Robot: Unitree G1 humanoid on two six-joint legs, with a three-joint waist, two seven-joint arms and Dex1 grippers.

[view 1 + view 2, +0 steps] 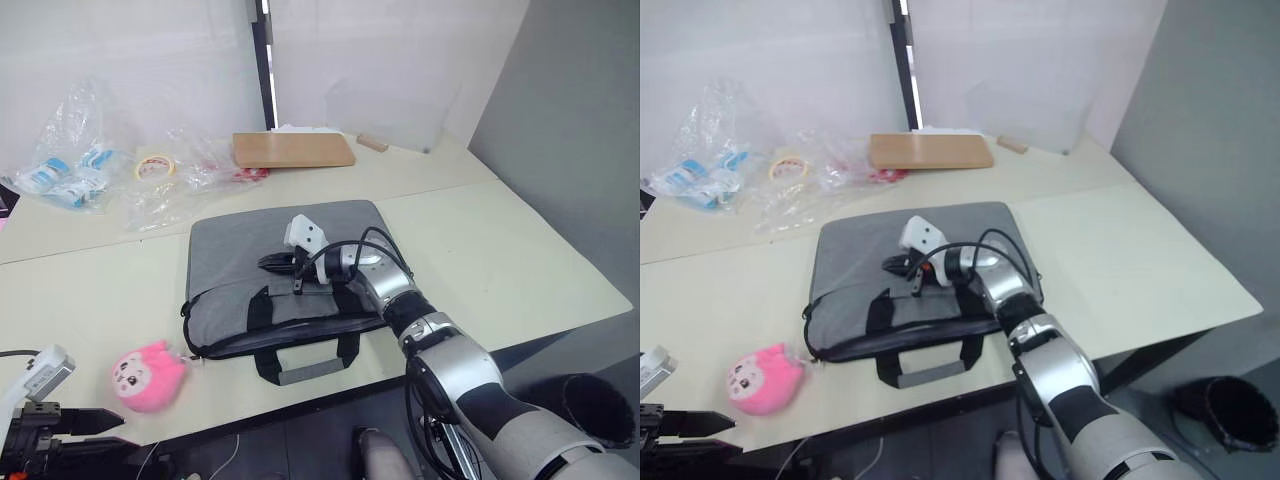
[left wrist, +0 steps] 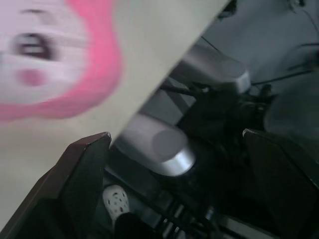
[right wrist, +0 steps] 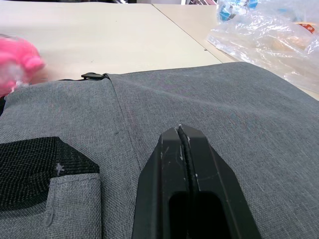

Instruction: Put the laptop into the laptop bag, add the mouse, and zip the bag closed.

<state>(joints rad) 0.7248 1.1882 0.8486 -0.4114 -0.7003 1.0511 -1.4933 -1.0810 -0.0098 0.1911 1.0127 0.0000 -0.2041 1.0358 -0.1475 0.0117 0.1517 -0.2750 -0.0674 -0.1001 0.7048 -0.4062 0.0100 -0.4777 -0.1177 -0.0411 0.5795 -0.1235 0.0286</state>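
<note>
The grey laptop bag (image 1: pixel 300 275) lies flat in the middle of the table, its black strap handles (image 1: pixel 305 365) toward the front edge. My right gripper (image 1: pixel 266 264) hovers low over the top of the bag (image 3: pixel 224 114), its black fingers (image 3: pixel 169 164) pressed together and holding nothing. My left gripper (image 1: pixel 100 425) is at the front left, by the table edge and close to the pink plush toy (image 1: pixel 148 377). In the left wrist view its fingers (image 2: pixel 84 164) stand wide apart. The laptop and the mouse are out of view.
A brown cardboard slab (image 1: pixel 293 150) lies at the back of the table. Clear plastic bags (image 1: pixel 75 165) and a tape roll (image 1: pixel 154 166) sit at the back left. The table's right half (image 1: pixel 480 250) is bare, and a dark bin (image 1: pixel 600 405) stands on the floor to the right.
</note>
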